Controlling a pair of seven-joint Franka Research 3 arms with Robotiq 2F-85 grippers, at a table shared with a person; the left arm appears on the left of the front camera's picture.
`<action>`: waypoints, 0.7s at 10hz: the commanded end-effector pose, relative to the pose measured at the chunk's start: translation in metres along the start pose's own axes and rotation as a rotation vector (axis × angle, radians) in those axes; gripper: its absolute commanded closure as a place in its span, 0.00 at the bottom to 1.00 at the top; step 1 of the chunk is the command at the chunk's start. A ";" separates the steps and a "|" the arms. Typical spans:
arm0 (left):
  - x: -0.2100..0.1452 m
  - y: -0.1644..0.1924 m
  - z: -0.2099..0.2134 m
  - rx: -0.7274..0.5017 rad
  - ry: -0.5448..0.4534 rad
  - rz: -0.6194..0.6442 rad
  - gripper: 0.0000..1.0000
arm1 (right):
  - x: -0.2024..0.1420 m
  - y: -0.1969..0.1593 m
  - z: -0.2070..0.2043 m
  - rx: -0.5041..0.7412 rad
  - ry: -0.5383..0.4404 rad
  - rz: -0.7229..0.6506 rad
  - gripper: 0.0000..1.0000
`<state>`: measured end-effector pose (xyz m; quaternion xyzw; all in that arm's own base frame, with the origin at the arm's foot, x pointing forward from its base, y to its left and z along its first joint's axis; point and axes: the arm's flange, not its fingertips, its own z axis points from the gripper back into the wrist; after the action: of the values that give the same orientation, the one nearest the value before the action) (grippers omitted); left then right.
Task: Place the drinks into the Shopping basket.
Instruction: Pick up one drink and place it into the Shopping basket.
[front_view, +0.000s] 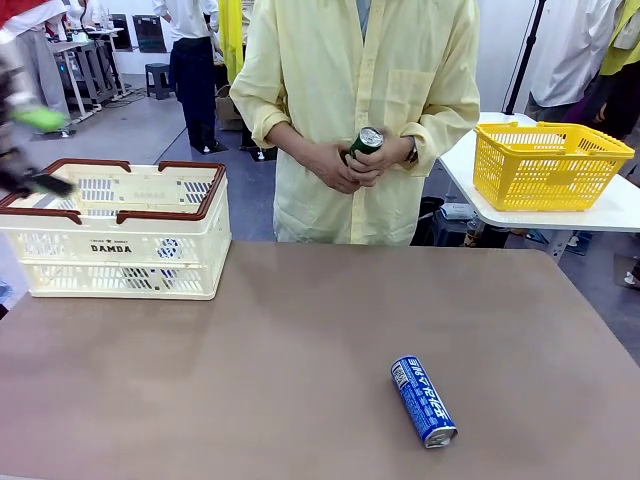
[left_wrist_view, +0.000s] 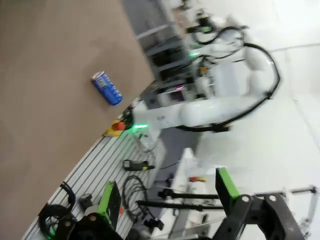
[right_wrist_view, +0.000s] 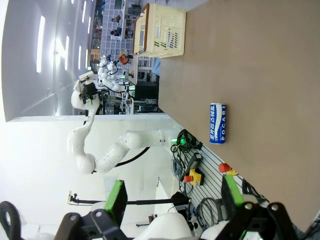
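Two drinks outside the ten-o'clock Shopping basket (front_view: 120, 255): blue can (front_view: 423, 401) lying at five, green can (front_view: 364, 142) person-held at twelve; left gripper (left_wrist_view: 167, 192) and right gripper (right_wrist_view: 174, 192) gape empty, pickup judged next.

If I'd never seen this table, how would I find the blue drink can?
Start at the big brown table. On its near right part, well away from the cream basket, a slim can lies on its side. It is blue with white lettering, while the green can is held in the person's hands.

blue can (left_wrist_view: 107, 88) lies on table (left_wrist_view: 45, 100)
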<state>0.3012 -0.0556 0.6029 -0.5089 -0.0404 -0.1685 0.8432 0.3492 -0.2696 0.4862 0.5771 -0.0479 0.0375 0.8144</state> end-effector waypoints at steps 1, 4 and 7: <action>0.053 -0.062 -0.117 0.290 0.199 0.015 0.00 | -0.002 0.002 0.000 -0.012 0.014 -0.011 0.00; 0.049 -0.092 -0.271 0.445 0.412 0.009 0.00 | -0.002 0.002 0.000 -0.012 0.014 -0.011 0.00; 0.020 -0.103 -0.312 0.422 0.405 -0.025 0.00 | -0.002 0.002 0.000 -0.012 0.014 -0.011 0.00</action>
<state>0.2643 -0.3982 0.5223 -0.2751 0.1272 -0.2885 0.9083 0.3492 -0.2696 0.4860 0.5771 -0.0476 0.0374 0.8144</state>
